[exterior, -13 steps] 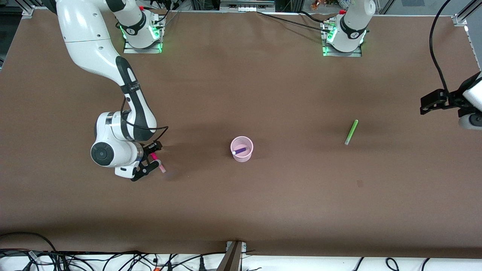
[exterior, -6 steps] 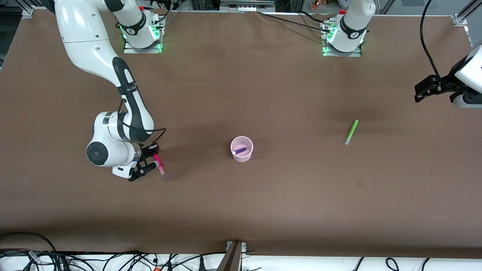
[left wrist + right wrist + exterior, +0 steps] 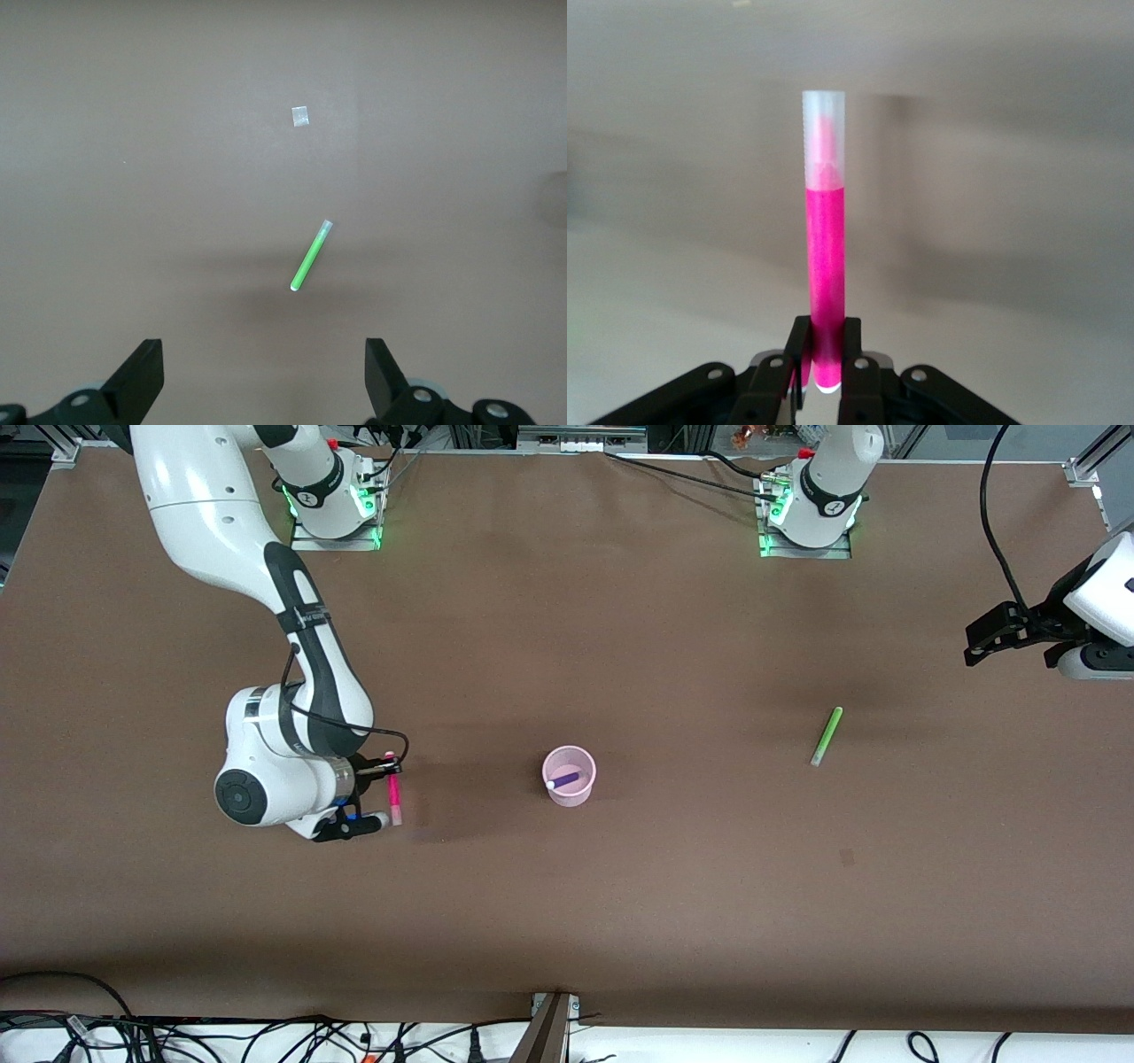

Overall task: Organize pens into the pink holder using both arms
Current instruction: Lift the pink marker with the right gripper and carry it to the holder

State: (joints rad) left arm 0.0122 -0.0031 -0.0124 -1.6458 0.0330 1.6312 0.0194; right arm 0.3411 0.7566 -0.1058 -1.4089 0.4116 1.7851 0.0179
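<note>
My right gripper (image 3: 387, 789) is shut on the magenta-pink pen (image 3: 393, 797) and holds it just above the table, toward the right arm's end from the pink holder (image 3: 585, 789). In the right wrist view the pen (image 3: 826, 257) stands straight out from the closed gripper (image 3: 826, 354). A purple pen (image 3: 564, 780) lies inside the holder. The light green pen (image 3: 826, 736) lies flat on the table toward the left arm's end. My left gripper (image 3: 983, 642) hangs open and empty near that end; its view shows the green pen (image 3: 310, 257) ahead of the gripper (image 3: 264, 372). The yellow pen is out of view.
A small pale square patch (image 3: 846, 856) sits on the brown table, nearer the front camera than the green pen; it also shows in the left wrist view (image 3: 300, 116). Cables (image 3: 266, 1036) run along the table's front edge.
My right gripper has turned and shifted slightly toward the holder with the magenta pen in it. My left gripper has drifted a little toward the robots' side of the table.
</note>
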